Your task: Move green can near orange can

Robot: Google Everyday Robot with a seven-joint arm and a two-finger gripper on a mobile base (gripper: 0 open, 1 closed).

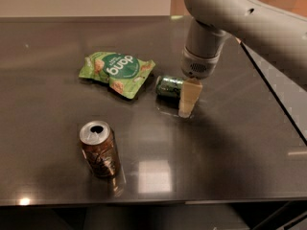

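Note:
The green can point(169, 86) lies on its side on the dark table point(230, 147), just right of the snack bag. My gripper point(186, 104) hangs from the grey arm at the can's right end, down at the table surface and touching or nearly touching the can. The orange can point(99, 148) stands upright at the front left, well apart from the green can, with its silver top and tab hole showing.
A flat light-green snack bag point(117, 71) lies left of the green can, almost touching it. The table's right edge point(273, 95) runs diagonally past the arm. The table's front edge is just below the orange can.

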